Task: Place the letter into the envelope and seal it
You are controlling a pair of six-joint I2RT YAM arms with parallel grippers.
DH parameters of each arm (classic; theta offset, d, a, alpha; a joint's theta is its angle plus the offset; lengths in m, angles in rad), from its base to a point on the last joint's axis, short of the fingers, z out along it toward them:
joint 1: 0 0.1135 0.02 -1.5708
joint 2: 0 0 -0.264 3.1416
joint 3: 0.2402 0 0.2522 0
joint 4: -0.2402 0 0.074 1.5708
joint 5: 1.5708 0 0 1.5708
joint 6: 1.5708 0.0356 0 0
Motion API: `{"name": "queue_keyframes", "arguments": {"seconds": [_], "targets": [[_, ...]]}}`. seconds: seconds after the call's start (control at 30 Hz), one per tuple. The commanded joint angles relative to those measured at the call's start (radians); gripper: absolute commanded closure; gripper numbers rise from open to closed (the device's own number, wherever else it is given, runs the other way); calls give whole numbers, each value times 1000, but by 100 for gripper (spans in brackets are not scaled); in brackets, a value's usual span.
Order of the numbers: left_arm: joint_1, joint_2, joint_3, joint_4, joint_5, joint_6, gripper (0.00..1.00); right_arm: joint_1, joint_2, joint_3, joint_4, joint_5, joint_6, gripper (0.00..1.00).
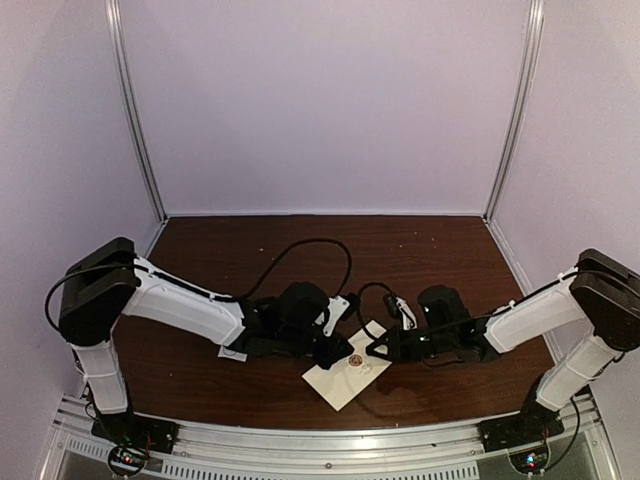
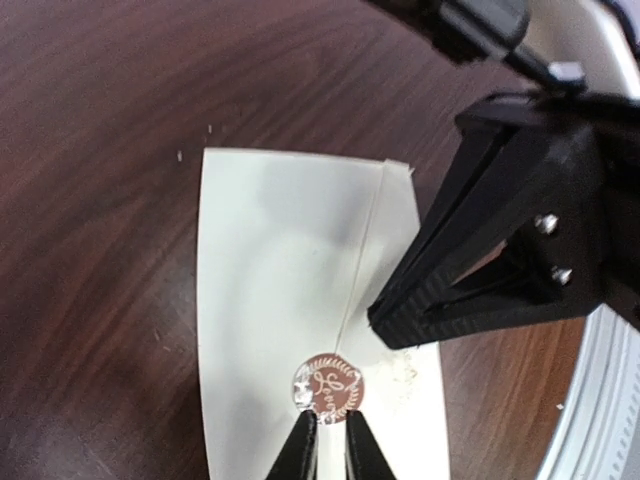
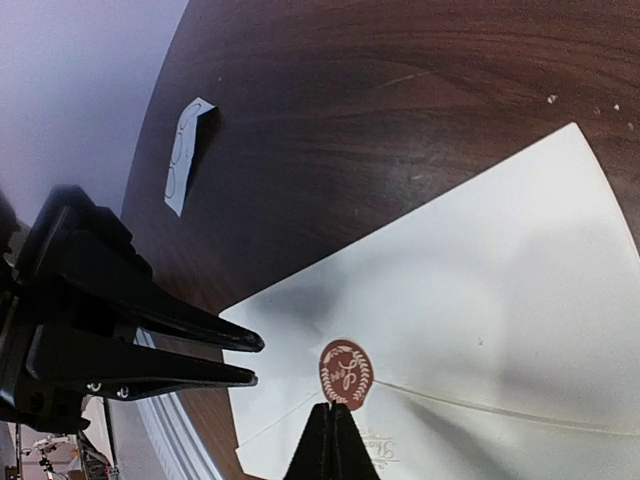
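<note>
The envelope [image 1: 345, 372] is laid flat on the table [image 1: 430, 250] between the two arms. Its flap is folded down, and a round seal sticker [image 2: 328, 384] is set on the flap tip. Thin, light, flexible paper is to be expected: it is likely to slide on the smooth wood and to crease if pinched hard. It is best pressed from above at the sticker, or lifted by an edge. The left gripper [image 2: 328, 420] is held just beside the sticker, fingers slightly parted, nothing gripped. The right gripper [image 3: 330, 415] is closed and empty, its tip at the sticker's rim.
</note>
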Motion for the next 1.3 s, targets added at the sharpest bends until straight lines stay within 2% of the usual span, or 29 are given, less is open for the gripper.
{"name": "queue_keyframes", "arguments": {"seconds": [0.0,0.33,0.7,1.13,1.27], "targets": [[7,-114,-14,2,-28,-11,88,4,-67,17,-14,-40,6,100],[7,-148,-150,28,-34,-55,88,20,22,52,46,-77,9,100],[18,-178,-164,37,-56,-59,88,28,135,96,59,-55,9,100],[18,-72,-183,134,97,-77,88,27,166,91,-14,17,18,100],[18,-41,-183,107,84,-79,91,26,158,80,-22,28,22,100]]}}
